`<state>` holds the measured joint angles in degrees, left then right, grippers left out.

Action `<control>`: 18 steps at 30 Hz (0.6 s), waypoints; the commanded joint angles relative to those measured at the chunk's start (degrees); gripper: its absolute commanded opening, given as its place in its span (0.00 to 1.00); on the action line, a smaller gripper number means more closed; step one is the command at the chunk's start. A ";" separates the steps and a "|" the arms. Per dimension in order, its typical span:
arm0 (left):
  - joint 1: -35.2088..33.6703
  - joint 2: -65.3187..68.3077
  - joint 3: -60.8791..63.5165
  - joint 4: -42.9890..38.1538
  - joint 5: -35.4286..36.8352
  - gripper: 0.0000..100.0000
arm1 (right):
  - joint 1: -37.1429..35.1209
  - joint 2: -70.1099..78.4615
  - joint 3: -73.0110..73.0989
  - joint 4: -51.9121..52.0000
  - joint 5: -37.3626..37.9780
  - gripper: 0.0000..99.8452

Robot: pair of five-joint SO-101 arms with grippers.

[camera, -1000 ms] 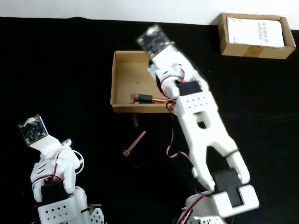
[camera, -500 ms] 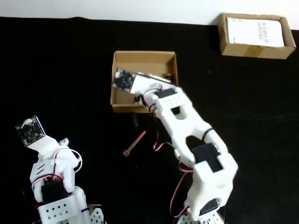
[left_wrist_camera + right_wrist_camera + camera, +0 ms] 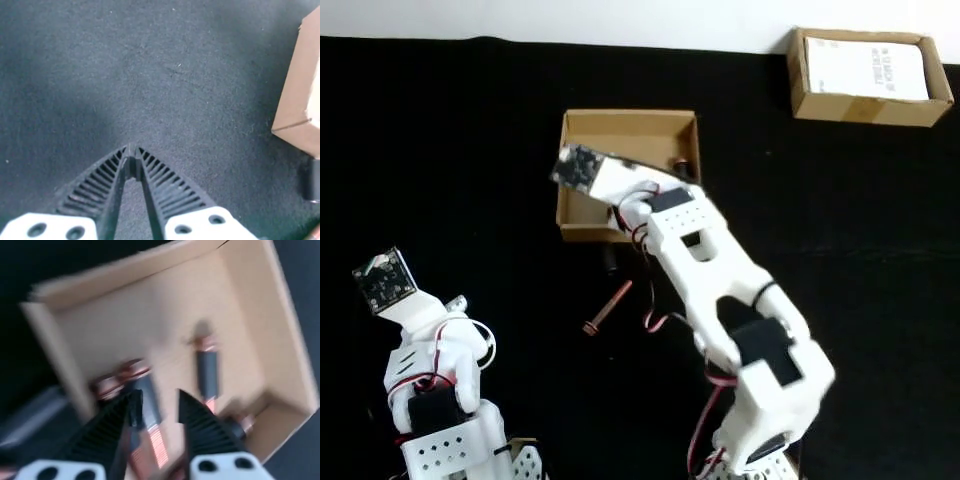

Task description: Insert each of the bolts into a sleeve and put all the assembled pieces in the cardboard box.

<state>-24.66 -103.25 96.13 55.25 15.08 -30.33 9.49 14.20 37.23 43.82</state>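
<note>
Right arm (image 3: 720, 285): stretched forward from its base, forearm slanting across the table (image 3: 470, 150), wrist tipped down over the cardboard box (image 3: 620, 118). Right end effector (image 3: 157, 402) hangs in the box's mouth, aimed at its floor. Jaws a narrow way apart, nothing gripped between them.

Under the tips: two assembled pieces side by side, each a black sleeve with copper bolt showing at the ends, lying flat on the box floor. Third assembled piece (image 3: 206, 369) lies ahead of the tips and off to one side, clear of both fingers. What looks like a fourth piece (image 3: 240, 424) sits in the box corner beside one finger; too smeared to be sure.

Left arm (image 3: 435, 375): folded back over its own base, wrist raised, well apart from the box. Left end effector (image 3: 131, 159) points down at bare table, jaws closed tight, ribbed faces meeting at the tips, holding nothing. A corner of the cardboard box lies ahead of it and off to one side.

Loose sleeve (image 3: 611, 260): on the table just outside the box's near wall, close under the right arm's wrist. Loose bolt (image 3: 608, 307): on the table near the sleeve, apart from it, between the two arms and nearer the right one. Neither end effector touches either part.

Far box (image 3: 865, 108) holding white paper (image 3: 865, 65): well beyond the right end effector, at the table's far edge.
</note>
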 commanded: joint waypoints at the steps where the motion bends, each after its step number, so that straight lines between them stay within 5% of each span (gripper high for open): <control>1: -0.66 -0.57 1.10 -1.14 -0.09 0.01 | -3.38 -11.47 -2.33 19.56 -10.73 0.04; 9: -0.66 -0.57 1.10 -1.05 -0.09 0.01 | -10.33 -18.59 -2.51 50.24 -10.73 0.04; 13: -0.84 -0.48 1.10 -1.05 -0.09 0.01 | -9.01 -17.71 -1.10 50.95 3.60 0.08; 18: -0.92 -0.48 1.10 -1.05 -0.09 0.01 | -8.75 -12.44 0.84 41.19 10.99 0.19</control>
<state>-24.66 -103.25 96.13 55.25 15.08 -39.82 -4.57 14.90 82.77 50.59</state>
